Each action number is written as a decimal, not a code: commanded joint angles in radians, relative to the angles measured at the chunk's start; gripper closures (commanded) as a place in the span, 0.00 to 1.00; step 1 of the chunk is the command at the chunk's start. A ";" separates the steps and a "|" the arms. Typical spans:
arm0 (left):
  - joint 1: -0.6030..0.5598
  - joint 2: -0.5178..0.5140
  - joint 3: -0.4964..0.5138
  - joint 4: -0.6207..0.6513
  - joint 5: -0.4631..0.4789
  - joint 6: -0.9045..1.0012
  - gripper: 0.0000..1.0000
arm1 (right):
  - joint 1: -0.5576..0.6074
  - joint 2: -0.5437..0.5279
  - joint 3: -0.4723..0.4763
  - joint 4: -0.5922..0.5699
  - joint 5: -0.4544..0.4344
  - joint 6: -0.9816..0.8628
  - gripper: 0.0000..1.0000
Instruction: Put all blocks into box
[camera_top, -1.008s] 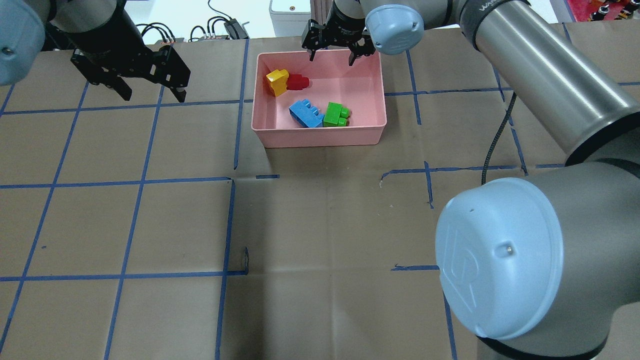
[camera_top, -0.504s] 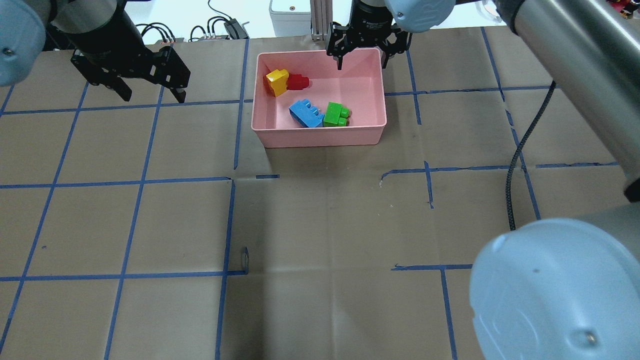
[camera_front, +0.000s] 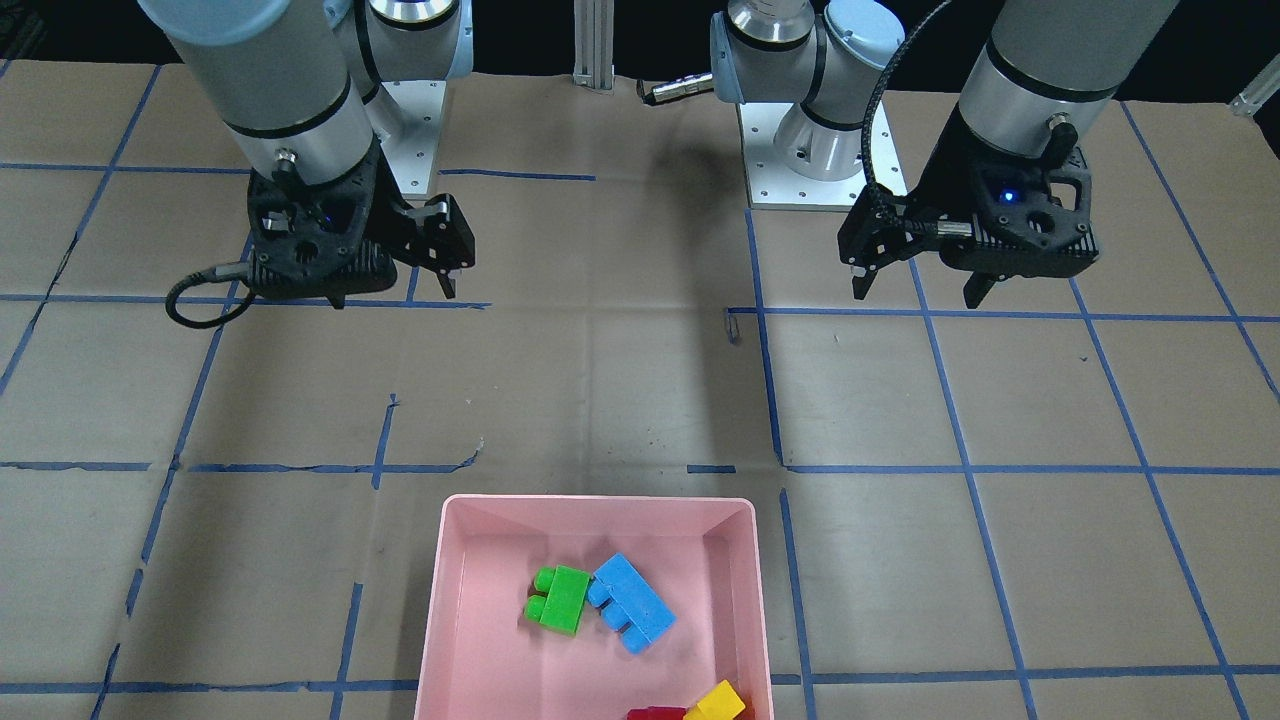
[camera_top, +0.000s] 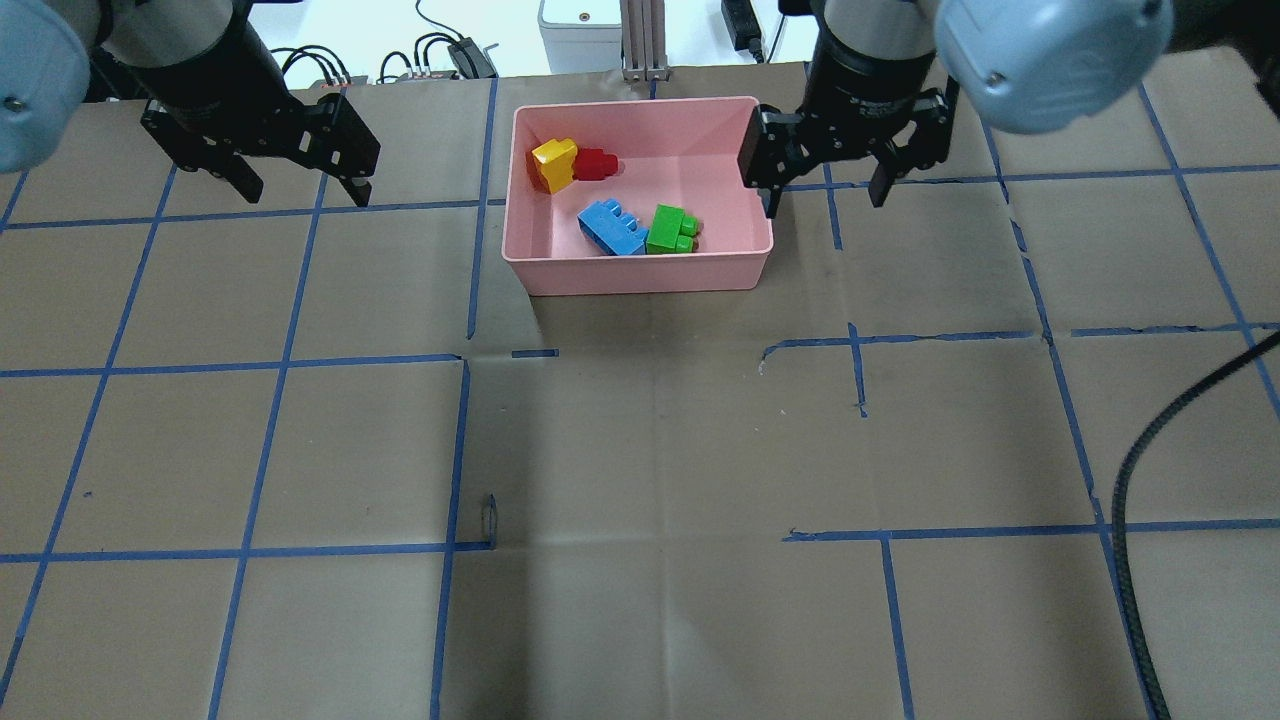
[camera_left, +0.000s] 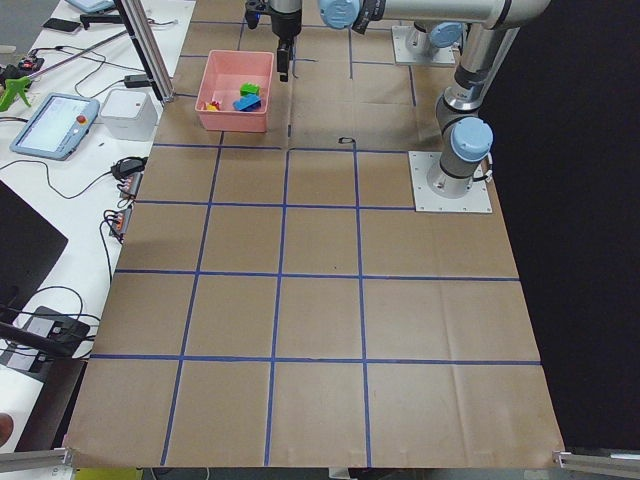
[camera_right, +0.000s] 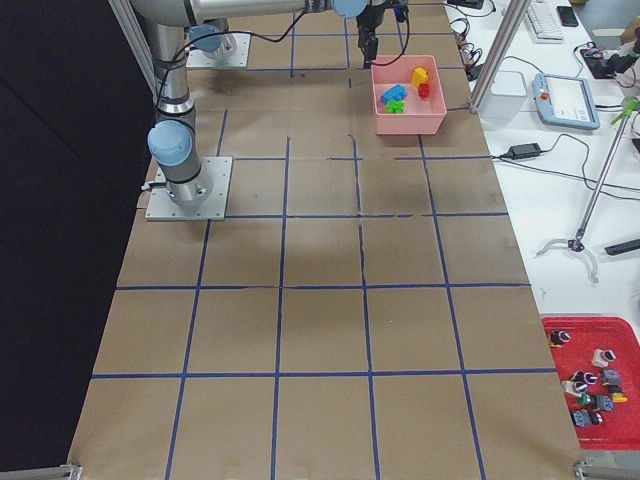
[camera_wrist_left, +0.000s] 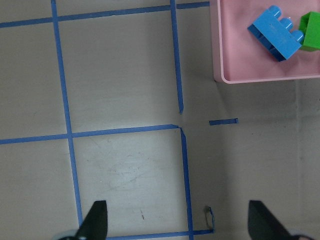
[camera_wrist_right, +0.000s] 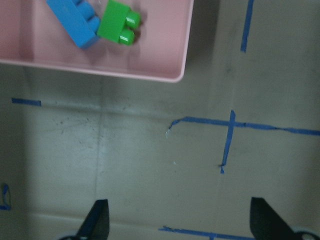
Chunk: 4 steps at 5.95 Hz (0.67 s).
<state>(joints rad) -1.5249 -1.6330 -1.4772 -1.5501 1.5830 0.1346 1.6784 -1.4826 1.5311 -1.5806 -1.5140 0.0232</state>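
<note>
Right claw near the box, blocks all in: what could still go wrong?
1. The open right claw hangs raised near the box. If it drops or swings that way, it might clip the rim and shove the box.
2. The black cable hangs in a loop from that arm and could snag when it moves.

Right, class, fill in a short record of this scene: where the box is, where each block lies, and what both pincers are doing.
box: pink, on the table, far from the robot's base
yellow block: in box, by a far corner
red block: in box, next to yellow
blue block: in box
green block: in box, next to blue
left pincer: open, empty, away from box
right pincer: open, empty, beside box
</note>
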 joint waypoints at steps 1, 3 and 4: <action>0.000 -0.002 0.002 0.001 0.000 0.000 0.01 | -0.052 -0.080 0.124 -0.013 0.005 0.000 0.00; 0.000 -0.002 0.000 0.002 0.000 0.000 0.01 | -0.055 -0.087 0.110 -0.013 -0.009 0.009 0.00; 0.000 -0.002 0.000 0.002 0.000 0.000 0.01 | -0.057 -0.088 0.109 -0.013 -0.014 0.003 0.00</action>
<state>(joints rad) -1.5248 -1.6352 -1.4771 -1.5482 1.5830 0.1350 1.6230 -1.5689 1.6435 -1.5939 -1.5218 0.0294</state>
